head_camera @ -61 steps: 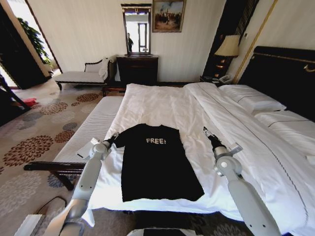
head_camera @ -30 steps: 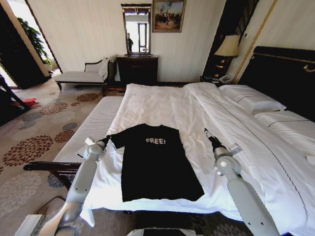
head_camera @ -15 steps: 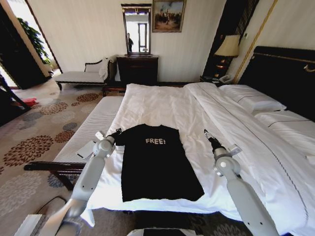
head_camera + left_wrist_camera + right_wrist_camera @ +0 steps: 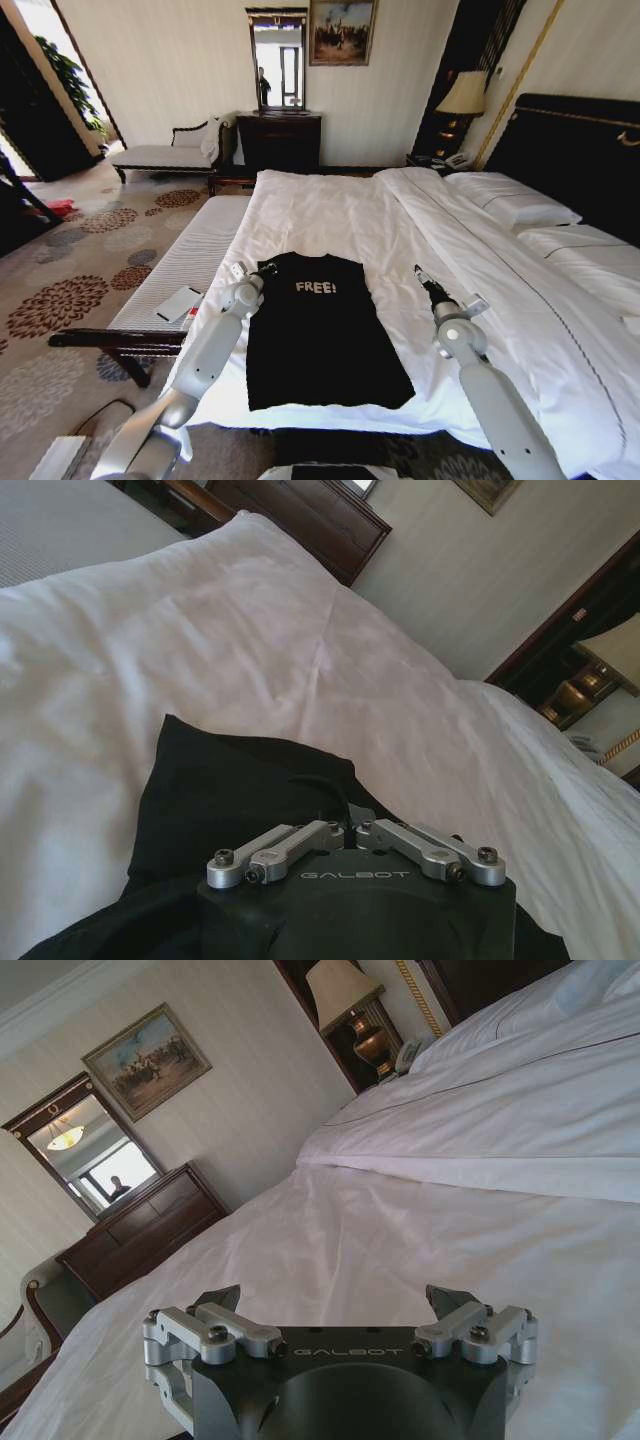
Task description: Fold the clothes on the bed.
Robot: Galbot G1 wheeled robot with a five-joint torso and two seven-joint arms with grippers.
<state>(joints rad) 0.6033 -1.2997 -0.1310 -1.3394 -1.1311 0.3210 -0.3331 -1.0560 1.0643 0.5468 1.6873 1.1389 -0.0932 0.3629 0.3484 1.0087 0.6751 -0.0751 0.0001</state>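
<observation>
t-shirt (image 4: 318, 330) on bed (image 4: 330, 215) (bench (image 4: 190, 255) left)

My left gripper (image 4: 268, 269) has swung inward from the bed's edge, jaws closed on the T-shirt (image 4: 318, 335) sleeve. That sleeve now lies folded in over the shirt's body.

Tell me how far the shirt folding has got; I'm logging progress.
Done: the T-shirt lies flat on the bed. In hand: the left gripper, shut on its left sleeve, has carried it in over the body. Left: the lengthwise folds; the right gripper waits open beside it.
</observation>
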